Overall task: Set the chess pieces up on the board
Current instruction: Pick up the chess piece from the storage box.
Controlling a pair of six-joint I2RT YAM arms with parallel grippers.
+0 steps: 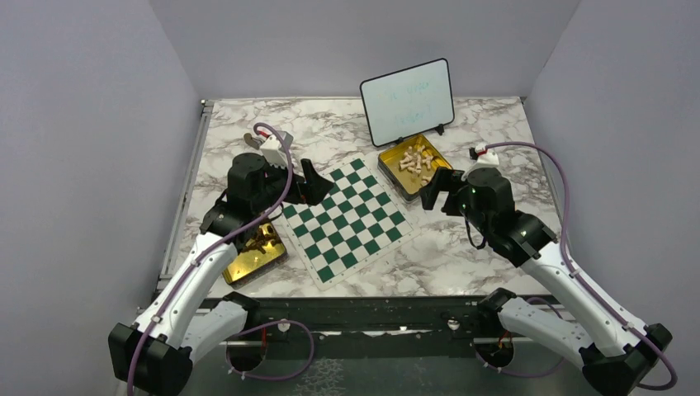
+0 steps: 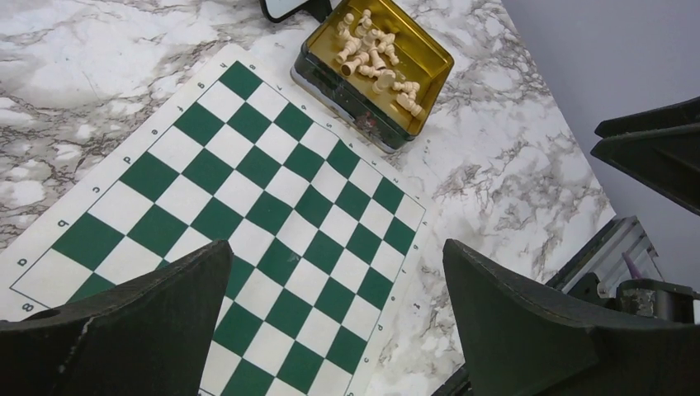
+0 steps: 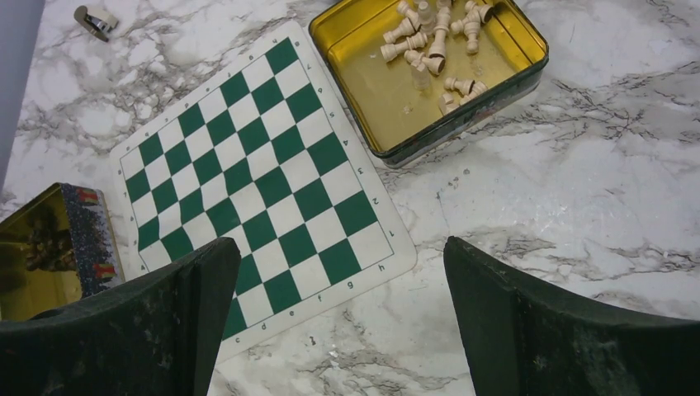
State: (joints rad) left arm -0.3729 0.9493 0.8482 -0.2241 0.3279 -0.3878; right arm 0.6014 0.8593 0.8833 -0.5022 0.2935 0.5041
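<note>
Pale beige wooden chessmen (image 3: 429, 41) lie tumbled on their sides in a loose heap at the far end of an open gold rectangular tin (image 3: 388, 99). The tin sits on the white-and-grey marbled desk (image 1: 462, 247), just beside the 1 o'clock corner of the flat green-and-white chequered board (image 1: 351, 219) as seen from overhead. No piece stands on any square I can see, so by my reckoning the set-up has not begun. The black right pincer (image 1: 437, 188) hangs just beside the tin's near end, its jaws spread wide with nothing between them. The black left pincer (image 1: 316, 186) hovers over the board's 10 o'clock edge, equally wide open and empty. The right arm is plainly the nearer one. From overhead the heap lies at about 11 o'clock from that pincer, and in its own wrist view at roughly 1 o'clock, up ahead. The chessmen point every which way, so I'd judge the jaws must be turned across the stem of one lying a little apart from the rest. A second gold tin (image 1: 256, 256) holding dark brown pieces (image 1: 260, 239) rests at the board's 8 o'clock, under the left arm.
</note>
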